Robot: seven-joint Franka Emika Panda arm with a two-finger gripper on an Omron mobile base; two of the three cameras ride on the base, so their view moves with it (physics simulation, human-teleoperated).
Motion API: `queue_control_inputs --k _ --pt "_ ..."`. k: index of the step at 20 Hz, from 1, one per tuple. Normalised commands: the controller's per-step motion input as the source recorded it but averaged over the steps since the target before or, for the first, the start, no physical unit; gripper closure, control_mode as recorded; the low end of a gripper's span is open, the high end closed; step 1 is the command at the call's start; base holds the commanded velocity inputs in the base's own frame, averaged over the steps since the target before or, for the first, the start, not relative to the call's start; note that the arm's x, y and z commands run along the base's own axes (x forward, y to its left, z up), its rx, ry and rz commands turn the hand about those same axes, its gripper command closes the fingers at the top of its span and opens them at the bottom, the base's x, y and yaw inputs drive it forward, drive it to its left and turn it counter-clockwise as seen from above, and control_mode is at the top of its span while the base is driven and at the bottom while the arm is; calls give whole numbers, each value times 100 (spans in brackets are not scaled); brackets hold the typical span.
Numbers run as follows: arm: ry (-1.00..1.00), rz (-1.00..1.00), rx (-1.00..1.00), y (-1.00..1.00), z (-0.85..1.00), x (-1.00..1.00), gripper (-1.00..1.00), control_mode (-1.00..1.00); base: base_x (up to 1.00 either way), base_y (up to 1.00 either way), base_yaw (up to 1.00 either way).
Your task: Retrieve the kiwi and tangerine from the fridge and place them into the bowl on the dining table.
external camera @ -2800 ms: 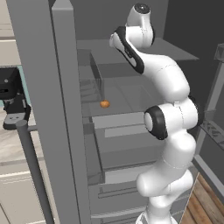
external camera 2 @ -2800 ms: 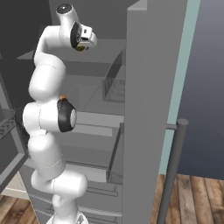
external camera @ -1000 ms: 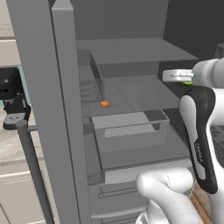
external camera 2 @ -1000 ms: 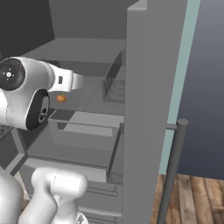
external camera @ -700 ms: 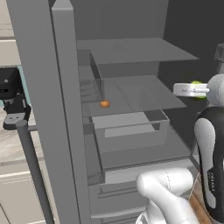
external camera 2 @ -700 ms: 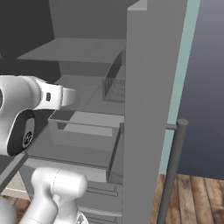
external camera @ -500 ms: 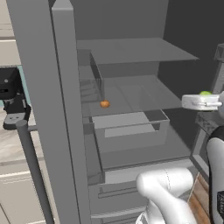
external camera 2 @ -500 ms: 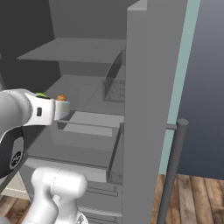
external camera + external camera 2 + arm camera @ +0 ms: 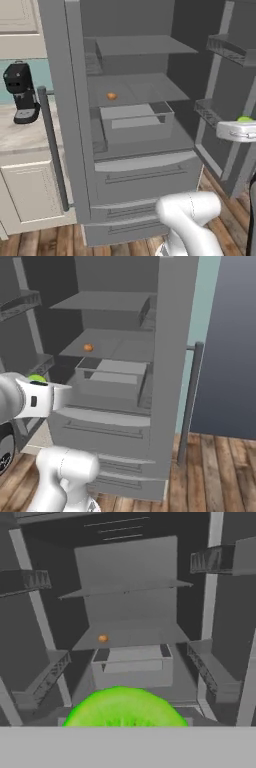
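Note:
My gripper (image 9: 239, 127) hangs in front of the open fridge (image 9: 145, 165), off to its right, shut on the yellow-green kiwi (image 9: 245, 119). From the right base the hand (image 9: 42, 387) sits low on the left with the kiwi (image 9: 36, 377) peeking above it. The hand view has the kiwi (image 9: 122, 708) as a green dome at the bottom, hiding the fingertips. The small orange tangerine (image 9: 111, 96) lies on a middle shelf, on its left part (image 9: 88, 347) (image 9: 103, 639). Bowl and dining table are out of view.
Both fridge doors stand open, with door racks (image 9: 231, 47) on the right and a long bar handle (image 9: 52, 150) on the left. A clear drawer (image 9: 135, 120) sits under the tangerine's shelf. A black coffee machine (image 9: 20, 92) stands on the counter at left. Wooden floor lies below.
The whole picture has shifted and the fridge looks farther off, so the camera has moved back. The hand has swung out of the fridge and lower, carrying the kiwi. The tangerine stays on its shelf.

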Motion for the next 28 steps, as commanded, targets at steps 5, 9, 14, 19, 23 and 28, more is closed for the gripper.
queue_control_inputs --k 5,9,14,19,23,28 --pt "0 0 0 0 0 0 100 100 -100 -1 0" --pt "0 0 0 0 0 0 100 100 -100 -2 0" --pt "0 0 0 0 0 0 100 100 -95 0 0" --pt "0 0 0 0 0 0 100 100 -78 -3 -1" --pt "0 0 0 0 0 0 100 100 -41 -11 -14" --pt "0 0 0 0 0 0 100 100 -19 -14 -26"
